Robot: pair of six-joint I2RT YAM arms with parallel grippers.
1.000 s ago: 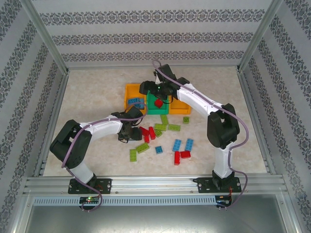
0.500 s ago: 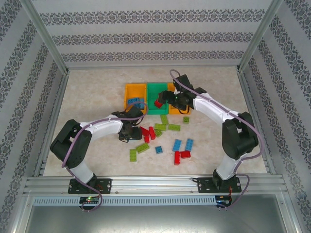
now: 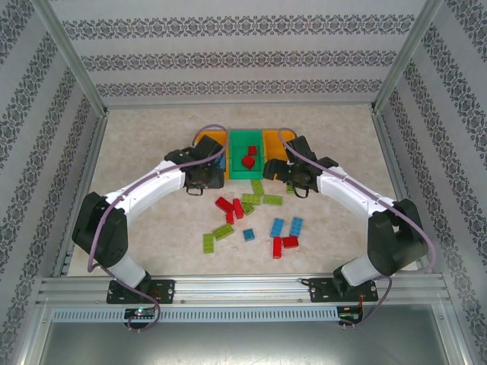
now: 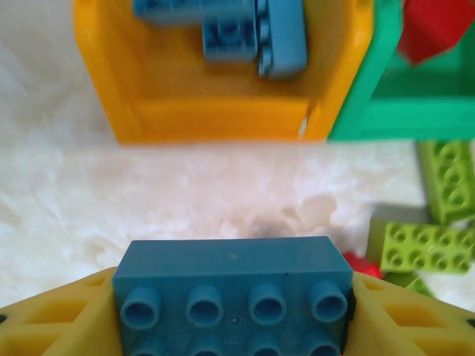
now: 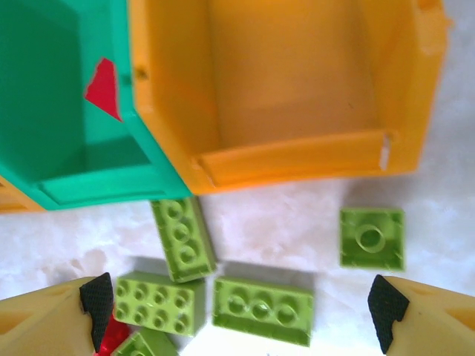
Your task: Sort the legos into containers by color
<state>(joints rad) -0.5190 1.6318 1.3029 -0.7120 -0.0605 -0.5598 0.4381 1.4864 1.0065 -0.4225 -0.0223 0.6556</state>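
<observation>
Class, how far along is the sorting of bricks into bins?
Done: blue bricks lie in the left orange bin, and red ones in the green bin. In hand: the left gripper holds a blue brick short of that orange bin; the right gripper hangs open above lime bricks. Left: the right orange bin looks empty, and lime, red and blue bricks lie loose on the table.

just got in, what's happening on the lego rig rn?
Two arms are sorting bricks by color. The left gripper is shut on a blue brick, just short of the left orange bin, which holds blue bricks. The right gripper is open over lime green bricks before the right orange bin. The green bin holds red bricks. Other red, blue and lime bricks lie loose on the table.
</observation>
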